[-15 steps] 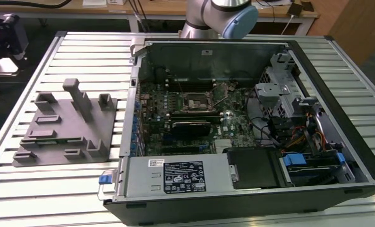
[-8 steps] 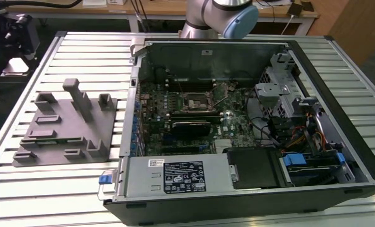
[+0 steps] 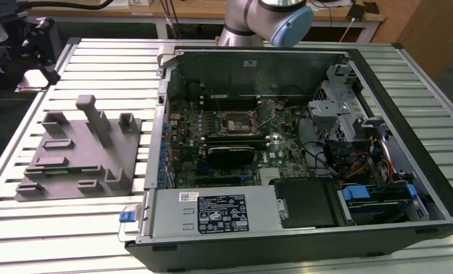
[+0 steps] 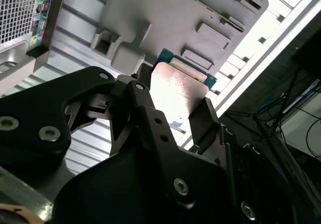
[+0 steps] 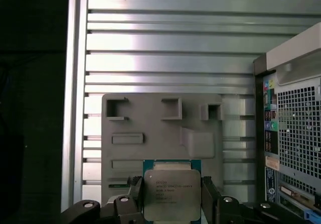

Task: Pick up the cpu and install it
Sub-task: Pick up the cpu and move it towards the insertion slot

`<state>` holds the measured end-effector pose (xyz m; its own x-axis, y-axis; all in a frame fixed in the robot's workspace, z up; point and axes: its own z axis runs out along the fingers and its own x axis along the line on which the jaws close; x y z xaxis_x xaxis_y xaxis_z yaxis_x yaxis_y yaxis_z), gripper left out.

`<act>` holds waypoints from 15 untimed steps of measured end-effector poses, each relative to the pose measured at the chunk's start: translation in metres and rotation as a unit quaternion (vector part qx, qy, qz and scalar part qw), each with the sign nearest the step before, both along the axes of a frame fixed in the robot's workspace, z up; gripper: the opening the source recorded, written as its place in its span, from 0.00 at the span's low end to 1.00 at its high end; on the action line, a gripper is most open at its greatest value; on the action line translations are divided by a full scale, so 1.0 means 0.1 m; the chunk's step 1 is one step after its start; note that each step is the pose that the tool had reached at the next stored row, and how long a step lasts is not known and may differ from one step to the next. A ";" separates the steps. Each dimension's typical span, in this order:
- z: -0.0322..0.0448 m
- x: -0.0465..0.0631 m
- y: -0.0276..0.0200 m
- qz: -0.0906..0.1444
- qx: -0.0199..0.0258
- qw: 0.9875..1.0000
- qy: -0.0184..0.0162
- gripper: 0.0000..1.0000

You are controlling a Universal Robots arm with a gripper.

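Holding anything now?
The black two-fingered gripper [image 5: 172, 200] is clamped on the flat square cpu [image 5: 172, 193] with its pale silver metal lid and green rim; in both wrist views a dark finger [image 5: 208, 199] presses each of two opposite edges.
Which way is its seat from there?
The square metal-framed socket [image 3: 237, 121] sits on the green motherboard [image 3: 281, 147] inside the open black computer case [image 3: 409, 142]. In the exterior view it lies to the exterior view's right of the grey moulded fixture tray [image 3: 68, 168], well apart. In the first wrist view that tray shows beyond the cpu, with the case's perforated rear panel [image 5: 298, 133] beside it, so I judge the cpu hangs outside the case, not over the board.
Any long axis to mind?
None, it is square; its edges run roughly parallel to the tray's.
What is hard to make out?
The cpu's near edge is cut off, its underside is hidden, its height above the tray cannot be told, and whether the socket's frame stands open is too small to tell.
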<state>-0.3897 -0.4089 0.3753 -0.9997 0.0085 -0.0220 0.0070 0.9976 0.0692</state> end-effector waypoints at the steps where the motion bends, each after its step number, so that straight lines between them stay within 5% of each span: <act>1: 0.000 0.02 0.000 0.000 0.000 1.000 0.000 0.54; 15: 0.000 0.29 0.000 0.000 0.000 1.000 0.000 0.54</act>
